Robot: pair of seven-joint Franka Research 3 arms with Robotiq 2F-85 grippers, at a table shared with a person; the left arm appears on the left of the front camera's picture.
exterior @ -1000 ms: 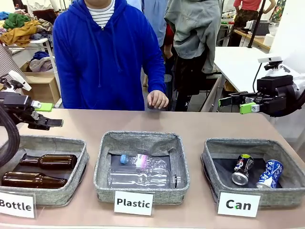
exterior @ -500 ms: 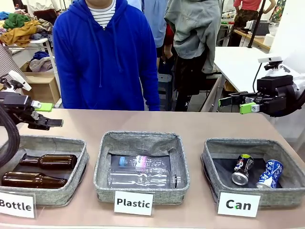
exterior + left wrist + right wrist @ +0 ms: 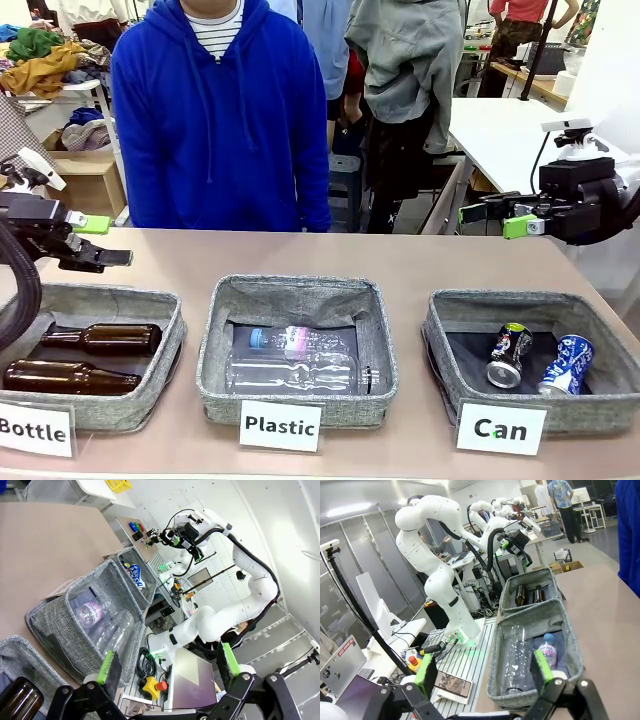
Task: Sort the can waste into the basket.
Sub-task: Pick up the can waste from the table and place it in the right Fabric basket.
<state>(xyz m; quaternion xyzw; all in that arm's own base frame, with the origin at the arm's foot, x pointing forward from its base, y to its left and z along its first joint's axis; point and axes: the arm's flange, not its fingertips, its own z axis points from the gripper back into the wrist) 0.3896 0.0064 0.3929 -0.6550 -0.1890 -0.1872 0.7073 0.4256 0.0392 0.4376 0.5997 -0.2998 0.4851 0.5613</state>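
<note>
Two cans lie side by side in the grey basket [image 3: 441, 312] behind the "Can" card at the right: a dented black can [image 3: 508, 355] and a blue can [image 3: 567, 364] with white pattern. My right gripper [image 3: 474, 209] hovers open and empty above the table's far right edge, behind that basket. In the right wrist view its green pads [image 3: 426, 675] stand wide apart. My left gripper [image 3: 106, 242] hangs open and empty at the far left, above the "Bottle" bin; the left wrist view shows its pads [image 3: 111, 667] spread. The blue can [image 3: 137, 575] also appears there, far off.
The middle bin [image 3: 296, 291], carded "Plastic", holds clear plastic bottles. The left bin [image 3: 100, 296], carded "Bottle", holds two brown glass bottles. A person in a blue hoodie [image 3: 225, 120] stands at the far side. The bare tabletop [image 3: 300, 255] stretches behind the bins.
The person's hand, resting on the table's far edge a second ago, has drawn back out of sight. Both arms and the cans have stayed still.
</note>
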